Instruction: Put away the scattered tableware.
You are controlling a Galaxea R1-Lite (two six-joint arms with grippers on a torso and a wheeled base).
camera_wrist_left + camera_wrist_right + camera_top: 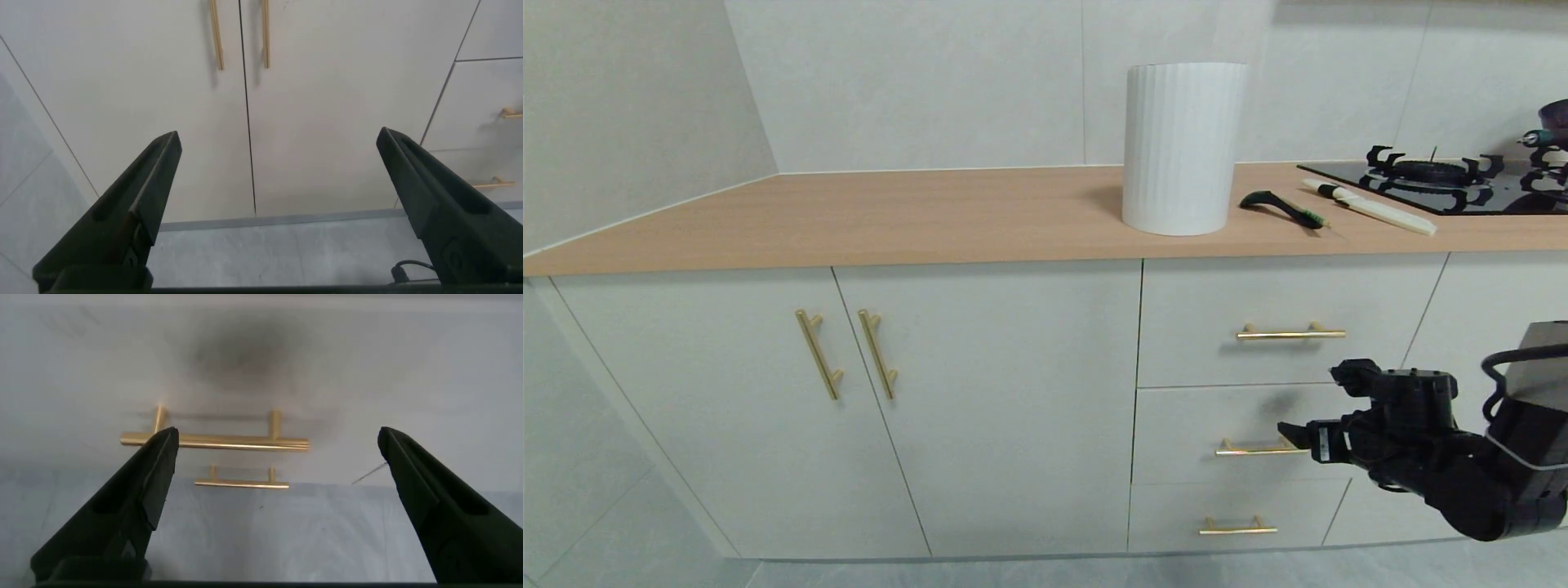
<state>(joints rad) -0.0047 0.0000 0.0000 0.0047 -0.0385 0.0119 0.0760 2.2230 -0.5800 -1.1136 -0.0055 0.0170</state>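
Tableware, two pieces, lies on the wooden counter (890,216). We see a dark utensil (1282,208) with a greenish handle just beside the white ribbed container (1183,147). A long white utensil (1372,208) lies next to it, along the left edge of the black hob (1429,175). The two pieces lie near each other and do not touch.

The right gripper (1319,404) hangs below counter level in front of the drawer stack. Its fingers are spread wide, level with the middle drawer handle (1254,448). From the right wrist camera we see that gold bar between the spread fingers, with the bottom drawer handle (241,483) beneath it. We cannot tell whether a fingertip touches the bar.

The left gripper (278,212) is likewise spread apart and holds nothing. It faces the double cabinet doors (327,122) low down, near the floor (270,245).
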